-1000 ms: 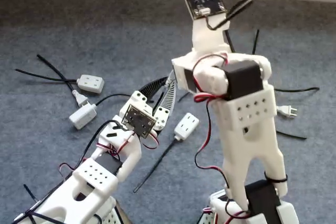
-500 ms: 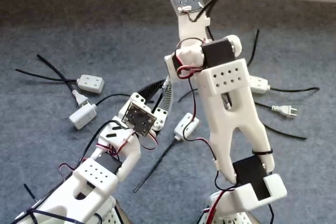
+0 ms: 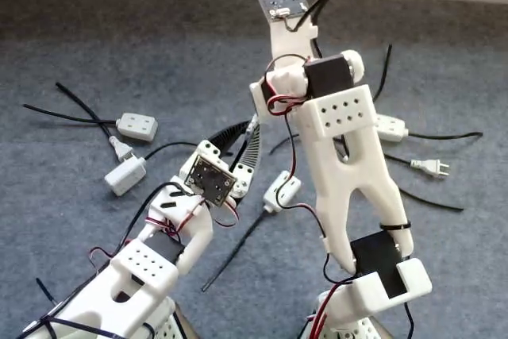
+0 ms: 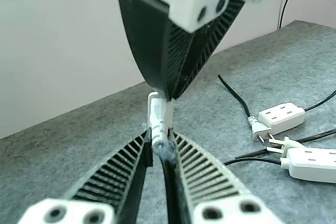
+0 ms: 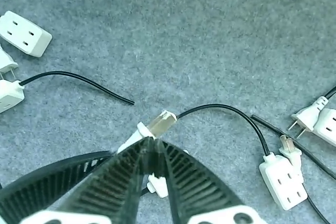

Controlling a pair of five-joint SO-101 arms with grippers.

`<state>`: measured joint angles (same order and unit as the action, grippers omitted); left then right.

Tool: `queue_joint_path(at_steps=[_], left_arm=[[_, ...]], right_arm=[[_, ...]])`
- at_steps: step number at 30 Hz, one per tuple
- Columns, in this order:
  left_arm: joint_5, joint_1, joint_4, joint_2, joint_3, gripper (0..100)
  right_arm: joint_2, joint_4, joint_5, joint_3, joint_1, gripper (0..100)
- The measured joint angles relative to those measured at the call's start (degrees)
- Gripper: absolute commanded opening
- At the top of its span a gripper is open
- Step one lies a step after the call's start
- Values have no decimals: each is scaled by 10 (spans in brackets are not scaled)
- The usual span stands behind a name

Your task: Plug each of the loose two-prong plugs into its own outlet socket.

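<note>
now that the right arm (image 3: 349, 156) has leaned forward since a second ago, the shut right claw (image 5: 152, 143) touches one plug that the left claw (image 4: 161, 140) pinches, held above the carpet (image 3: 119, 61). likely a nudge; the nearest socket (image 3: 279, 191) lies close by, this plug not yet in.

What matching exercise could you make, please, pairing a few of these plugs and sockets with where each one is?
Things
1. gripped plug
2. loose plug
3. rear left socket
4. middle socket

Places or states
A. on the carpet between the two arms
B. held in the left gripper
C. on the carpet to the right of the right arm, prongs bare
D. at the left of the carpet, nothing plugged in

Pairs: 1-B, 2-C, 3-D, 4-A
</note>
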<state>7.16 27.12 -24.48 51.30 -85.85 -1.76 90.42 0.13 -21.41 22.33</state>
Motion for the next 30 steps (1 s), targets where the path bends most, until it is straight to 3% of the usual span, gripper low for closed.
queue_joint_path(at_steps=[15,23,26,30], left_arm=[[0,0,0,0,0,7],[1,4,0,3,3,7],[1,4,43,3,18,7],[1,4,184,3,92,7]], right_arm=[[-4,0,0,0,0,7],[69,70,0,-117,-20,7],[123,82,0,-155,-66,7],[173,84,0,-153,-173,7]])
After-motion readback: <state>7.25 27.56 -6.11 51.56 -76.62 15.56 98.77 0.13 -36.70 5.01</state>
